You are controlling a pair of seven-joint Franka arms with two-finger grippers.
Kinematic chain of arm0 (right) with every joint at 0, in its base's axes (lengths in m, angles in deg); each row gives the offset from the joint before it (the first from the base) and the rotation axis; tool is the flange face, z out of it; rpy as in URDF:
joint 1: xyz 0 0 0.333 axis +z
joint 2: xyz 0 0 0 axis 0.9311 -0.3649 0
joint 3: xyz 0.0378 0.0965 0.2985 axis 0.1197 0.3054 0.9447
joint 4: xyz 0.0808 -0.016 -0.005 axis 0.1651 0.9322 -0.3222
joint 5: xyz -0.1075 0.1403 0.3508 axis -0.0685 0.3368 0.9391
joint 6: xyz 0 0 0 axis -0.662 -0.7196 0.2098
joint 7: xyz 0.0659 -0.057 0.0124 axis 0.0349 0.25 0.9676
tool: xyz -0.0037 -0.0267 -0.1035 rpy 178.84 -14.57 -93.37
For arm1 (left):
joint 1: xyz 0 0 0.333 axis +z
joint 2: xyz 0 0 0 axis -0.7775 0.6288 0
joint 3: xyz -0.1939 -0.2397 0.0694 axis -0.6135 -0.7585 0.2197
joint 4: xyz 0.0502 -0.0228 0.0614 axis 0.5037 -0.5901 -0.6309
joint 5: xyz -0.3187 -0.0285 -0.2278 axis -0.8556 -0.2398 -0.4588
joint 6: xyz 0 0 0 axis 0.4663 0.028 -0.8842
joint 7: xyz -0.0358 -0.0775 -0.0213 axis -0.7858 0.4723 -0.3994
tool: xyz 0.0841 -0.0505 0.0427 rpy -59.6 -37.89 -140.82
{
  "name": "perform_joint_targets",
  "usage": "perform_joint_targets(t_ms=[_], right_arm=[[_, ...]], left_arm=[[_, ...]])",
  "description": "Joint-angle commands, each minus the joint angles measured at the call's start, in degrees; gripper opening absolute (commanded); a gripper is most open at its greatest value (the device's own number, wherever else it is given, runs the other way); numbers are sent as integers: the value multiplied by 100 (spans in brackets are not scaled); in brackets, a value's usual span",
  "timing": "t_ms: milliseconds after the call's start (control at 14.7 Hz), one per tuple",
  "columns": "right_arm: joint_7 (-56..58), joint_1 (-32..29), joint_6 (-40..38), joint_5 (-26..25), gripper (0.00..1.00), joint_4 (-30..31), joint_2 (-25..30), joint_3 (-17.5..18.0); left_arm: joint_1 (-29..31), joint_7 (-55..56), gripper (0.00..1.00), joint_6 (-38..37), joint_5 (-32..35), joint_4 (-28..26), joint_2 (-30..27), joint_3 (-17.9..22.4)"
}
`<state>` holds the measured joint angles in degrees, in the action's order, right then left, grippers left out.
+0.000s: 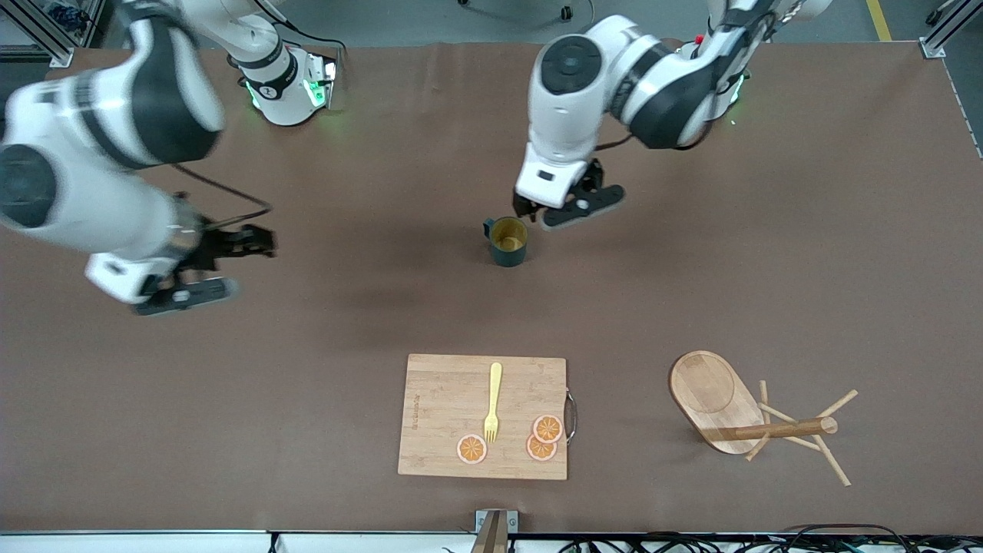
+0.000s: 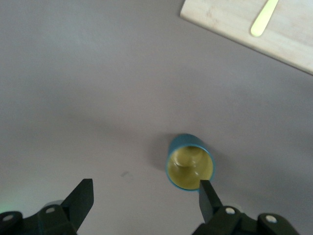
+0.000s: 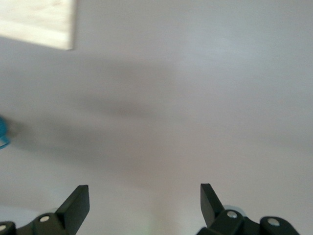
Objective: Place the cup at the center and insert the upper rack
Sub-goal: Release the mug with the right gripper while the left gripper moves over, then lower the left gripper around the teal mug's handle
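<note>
Nearest lies the cutting board (image 1: 482,417); my left gripper (image 1: 554,209) hovers beside the cup (image 1: 508,241) — spread wide, empty (right gripper (image 1: 201,266) likewise, moving).

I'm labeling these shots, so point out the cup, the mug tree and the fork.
cup (image 1: 508,240), front view, yellow inside.
mug tree (image 1: 710,393), front view, oval base; lying tipped over.
fork (image 1: 493,399), front view, handle.

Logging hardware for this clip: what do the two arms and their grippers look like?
Both arms have glossy white shells with black joint sections and round black joint caps. Green lights glow at the bases, and a black cable runs along each forearm. The left gripper and right gripper are black, with white wrist housings and flat, tapered dark fingers fixed by silver screws.
</note>
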<state>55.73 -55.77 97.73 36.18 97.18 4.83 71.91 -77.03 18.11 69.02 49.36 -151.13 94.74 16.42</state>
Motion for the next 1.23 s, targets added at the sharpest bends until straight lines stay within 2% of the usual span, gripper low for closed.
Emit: perform_joint_targets(t_ms=[0,136,272,477,681,953,1157], right_arm=[[-35,-438,-34,-386,100,175,244,146],[-35,-781,-96,-396,100,44,245,137],[-35,-1124,-392,-344,100,-491,183,154],[-35,-1213,-685,-422,100,-810,148,163],[26,-1169,-694,-344,100,-828,148,163],[-26,-1002,-931,-431,100,-749,209,198],[-9,-1020,-1159,-431,100,-653,419,198]], left_arm=[[-606,1314,94,62,641,376,637,14],[-1081,2202,93,62,1020,718,1172,14],[-1494,2968,90,44,1363,1245,1770,66],[-2091,3865,86,9,1907,1458,2220,294],[-2900,4368,85,0,2085,1476,2405,995],[-4393,4851,81,-17,2094,1871,2923,2611],[-4703,4896,81,-358,2198,1889,3161,2931]])
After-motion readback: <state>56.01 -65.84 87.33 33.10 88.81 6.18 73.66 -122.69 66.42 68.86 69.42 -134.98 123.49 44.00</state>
